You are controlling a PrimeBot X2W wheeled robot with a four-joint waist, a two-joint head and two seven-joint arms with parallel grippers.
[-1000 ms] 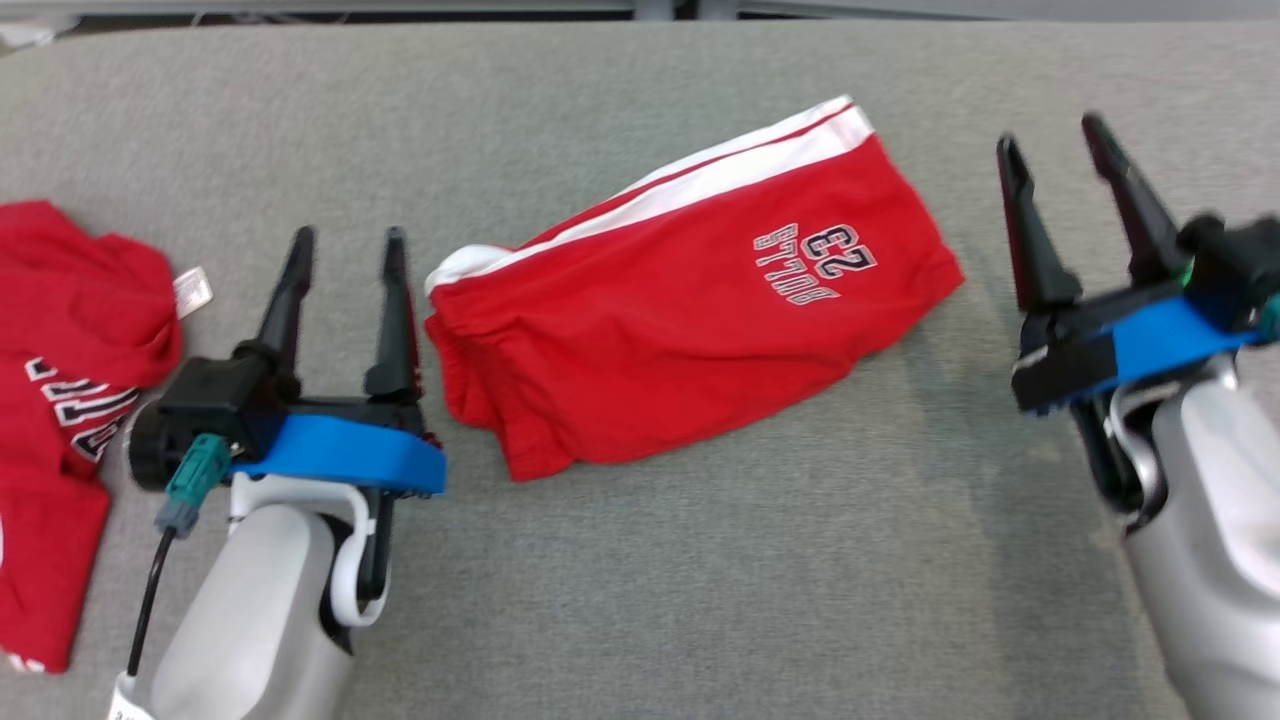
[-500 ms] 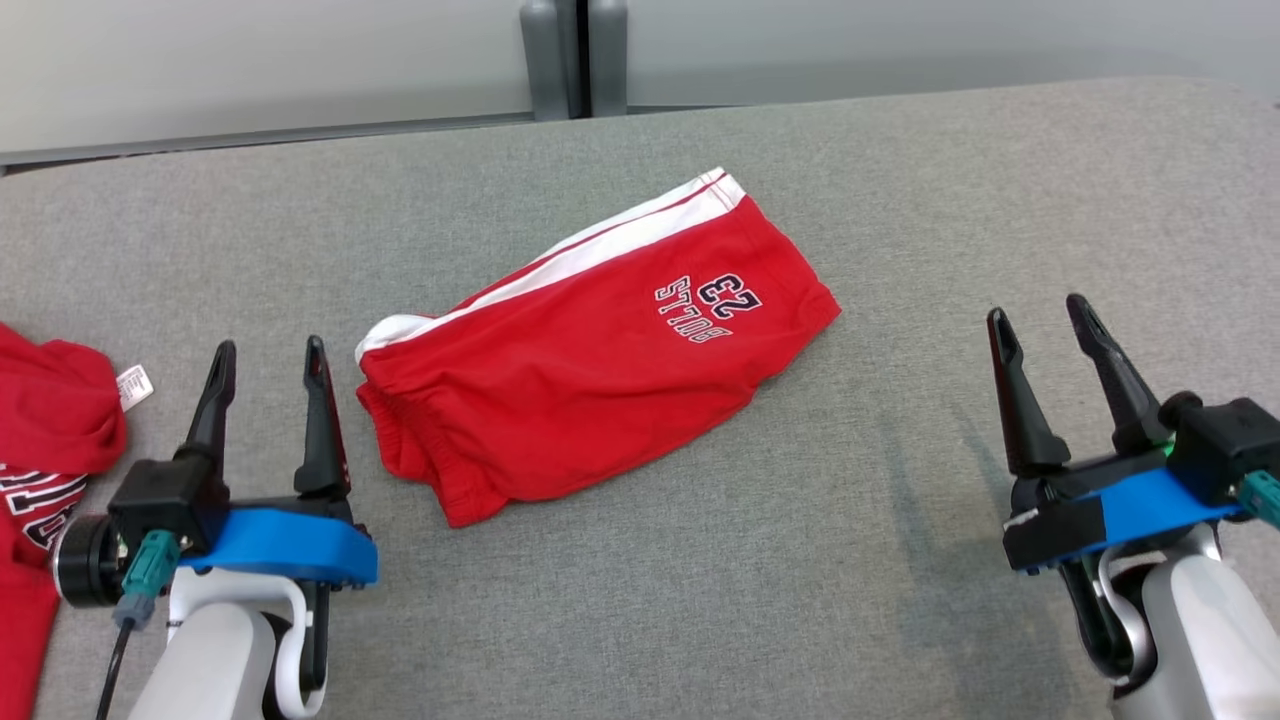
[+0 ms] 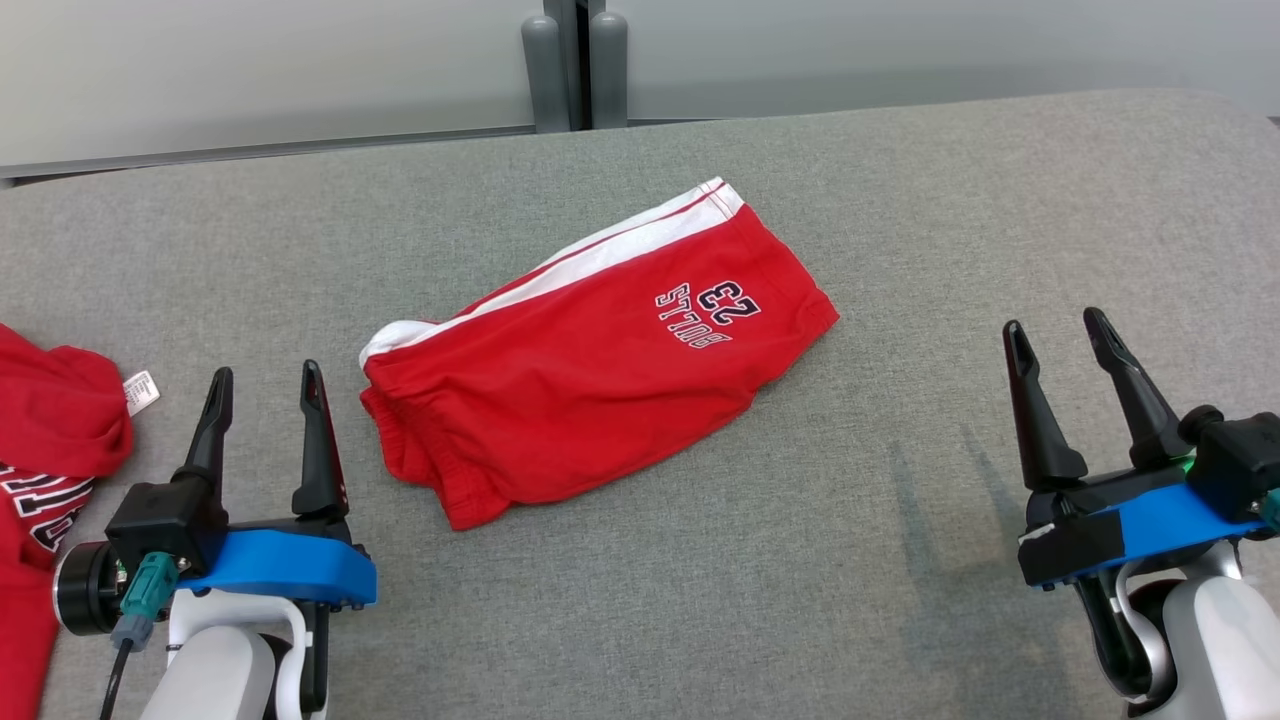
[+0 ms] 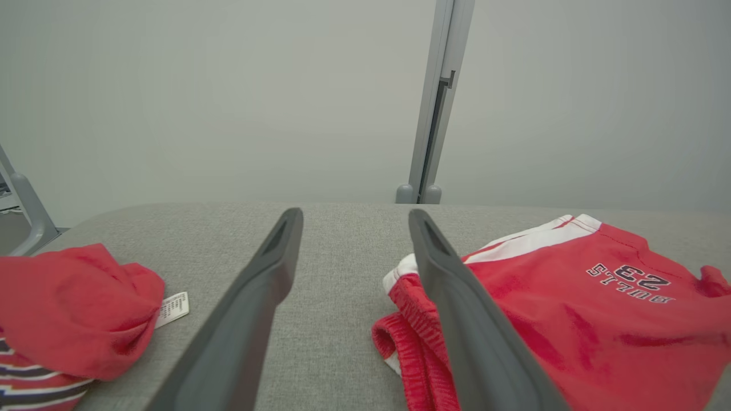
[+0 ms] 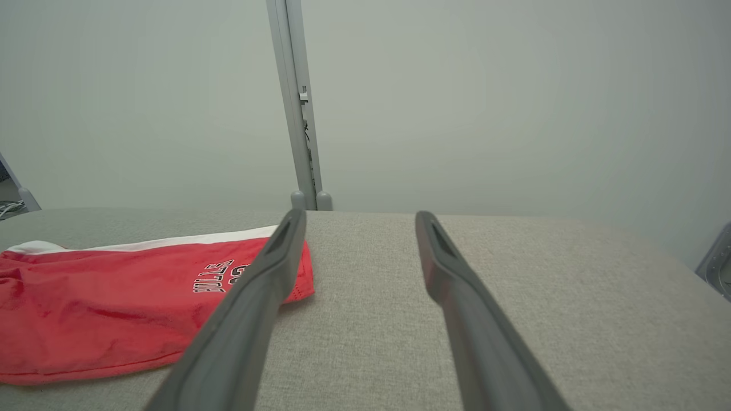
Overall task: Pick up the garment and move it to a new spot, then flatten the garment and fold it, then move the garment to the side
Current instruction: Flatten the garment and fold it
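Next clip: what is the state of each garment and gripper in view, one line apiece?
red shorts: lying folded over and fairly flat on the grey table, held by nothing.
second red garment: crumpled at the table's left side, white tag showing.
left gripper: open, empty, beside the shorts' waistband end, not touching it.
right gripper: open, empty, well clear of the shorts.

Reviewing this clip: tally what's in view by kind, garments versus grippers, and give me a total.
Red garments: 2, the red shorts mid-surface and a crumpled red garment at the left edge.
Grippers: 2, the left gripper and the right gripper, both open and empty.
Total: 4
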